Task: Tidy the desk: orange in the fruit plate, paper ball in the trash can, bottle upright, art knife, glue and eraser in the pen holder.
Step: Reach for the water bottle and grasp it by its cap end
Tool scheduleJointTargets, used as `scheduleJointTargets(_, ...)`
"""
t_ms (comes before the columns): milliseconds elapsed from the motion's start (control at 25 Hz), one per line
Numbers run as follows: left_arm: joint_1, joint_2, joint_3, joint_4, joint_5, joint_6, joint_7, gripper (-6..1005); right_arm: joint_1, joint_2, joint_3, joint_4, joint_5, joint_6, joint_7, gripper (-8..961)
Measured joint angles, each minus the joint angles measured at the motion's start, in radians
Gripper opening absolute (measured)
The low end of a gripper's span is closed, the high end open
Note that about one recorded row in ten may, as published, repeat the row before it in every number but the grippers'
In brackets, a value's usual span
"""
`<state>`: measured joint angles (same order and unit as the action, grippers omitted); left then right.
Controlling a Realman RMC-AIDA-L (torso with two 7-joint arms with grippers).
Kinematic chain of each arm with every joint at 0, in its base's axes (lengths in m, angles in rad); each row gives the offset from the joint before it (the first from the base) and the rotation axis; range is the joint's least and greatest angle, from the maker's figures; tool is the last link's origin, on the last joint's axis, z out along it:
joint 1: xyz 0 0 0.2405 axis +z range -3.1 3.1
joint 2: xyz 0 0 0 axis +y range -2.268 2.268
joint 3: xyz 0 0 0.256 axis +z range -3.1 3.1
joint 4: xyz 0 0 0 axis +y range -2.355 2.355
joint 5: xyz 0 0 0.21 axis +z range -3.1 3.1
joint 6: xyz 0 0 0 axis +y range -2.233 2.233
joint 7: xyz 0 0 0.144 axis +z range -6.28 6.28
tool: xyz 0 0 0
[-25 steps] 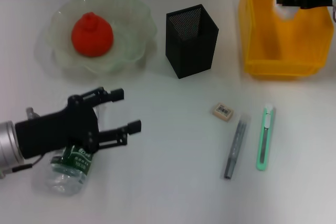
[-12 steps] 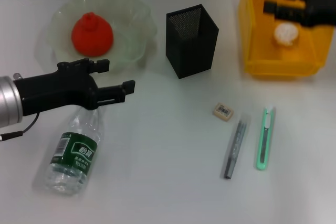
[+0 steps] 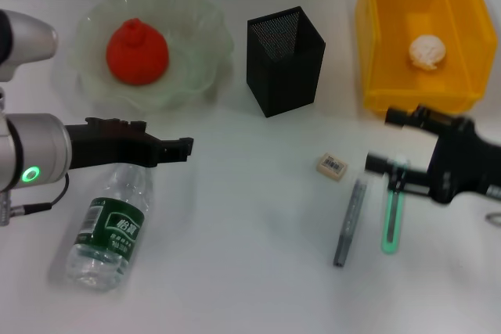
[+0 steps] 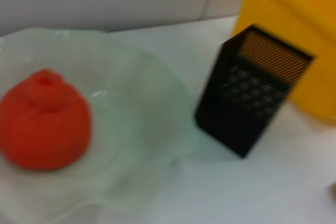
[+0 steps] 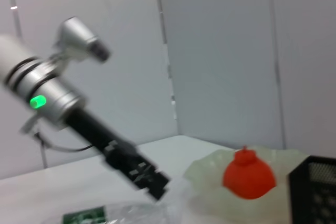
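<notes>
Black left gripper point(image 3: 176, 146): reaches out flat over the neck of the bottle point(image 3: 109, 220); its fingers are apart.
Right gripper point(image 3: 387, 140): over the knife point(image 3: 393, 210), fingers spread wide, holding nothing.
Count: one orange point(image 3: 138, 51) in the plate point(image 3: 200, 37), one paper ball point(image 3: 427, 50) in the yellow bin point(image 3: 376, 29), one eraser point(image 3: 333, 166), one glue stick point(image 3: 349, 222), one pen holder point(image 3: 286, 49).
Bottle: lies on its side.
Room: bare table point(image 3: 243, 232) between bottle and eraser.

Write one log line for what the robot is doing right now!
left gripper: open, above lying bottle | right gripper: open, over knife | orange: in plate | paper ball: in bin
</notes>
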<state>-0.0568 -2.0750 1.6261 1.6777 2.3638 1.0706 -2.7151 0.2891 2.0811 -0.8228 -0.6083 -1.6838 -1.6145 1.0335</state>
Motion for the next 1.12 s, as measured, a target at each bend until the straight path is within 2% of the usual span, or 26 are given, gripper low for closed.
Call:
scheduleJointTargets(160, -0.052, -0.002, 0.034, -0.027, 0.154, -0.021, -0.134, 840, 0.001, 0.000, -0.004, 0.084, -0.014, -0.010, -0.105, 798)
scheduleJointTargets(280, -0.079, -0.004, 0.033, -0.058, 0.204, -0.026, -0.159, 833, 0.002, 0.000, -0.018, 0.109, -0.015, -0.010, -0.116, 798)
scheduleJointTargets(400, -0.114, -0.005, 0.026, -0.124, 0.214, -0.036, -0.161, 823, 0.007, 0.001, -0.023, 0.128, -0.016, -0.007, -0.118, 798)
scheduleJointTargets(920, -0.203, -0.006, 0.021, -0.272, 0.234, -0.030, -0.163, 778, 0.015, 0.001, -0.024, 0.132, -0.016, -0.007, -0.108, 797)
scheduleJointTargets(1120, -0.226, -0.004, 0.023, -0.291, 0.254, -0.003, -0.163, 659, 0.013, 0.000, -0.024, 0.129, -0.016, -0.014, -0.100, 797)
